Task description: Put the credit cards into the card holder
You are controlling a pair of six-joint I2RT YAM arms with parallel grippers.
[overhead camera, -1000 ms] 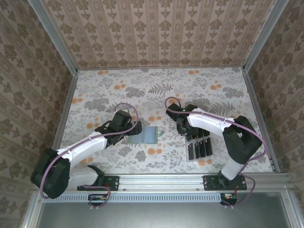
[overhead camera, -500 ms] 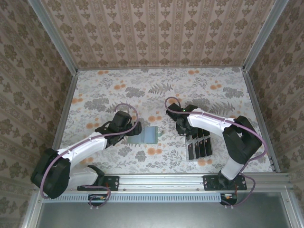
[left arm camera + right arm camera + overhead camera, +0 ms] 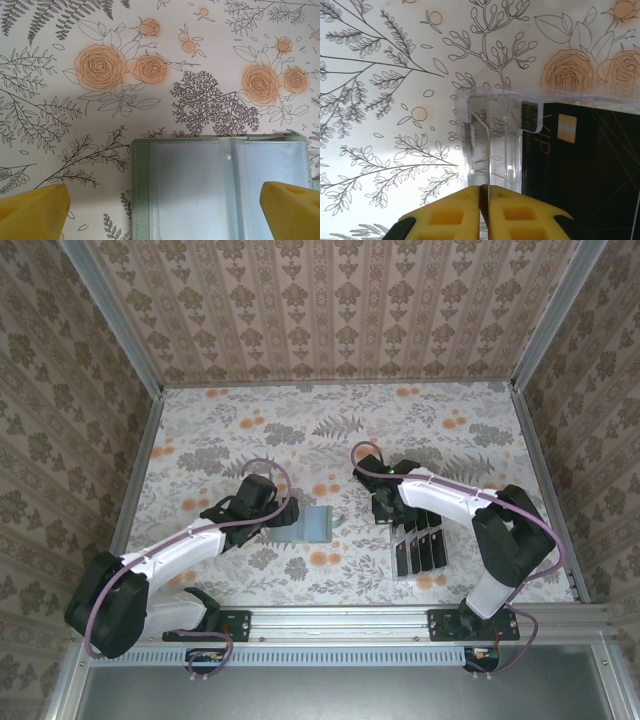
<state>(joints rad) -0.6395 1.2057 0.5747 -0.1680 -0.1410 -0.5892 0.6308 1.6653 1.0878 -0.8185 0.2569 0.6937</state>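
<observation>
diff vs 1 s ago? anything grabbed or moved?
The right gripper closed on a credit card that stands edge-on in the clear rack. The card is still in its slot, not yet lifted, and the arm barely shifted. Unchanged: the left gripper is open over the open card holder, and the other cards sit in the rack.

Cameras: overhead, two wrists.
Looking down from behind; left wrist close above wallet (image 3: 220, 190), right close at rack (image 3: 495, 140), both shared overhead.
</observation>
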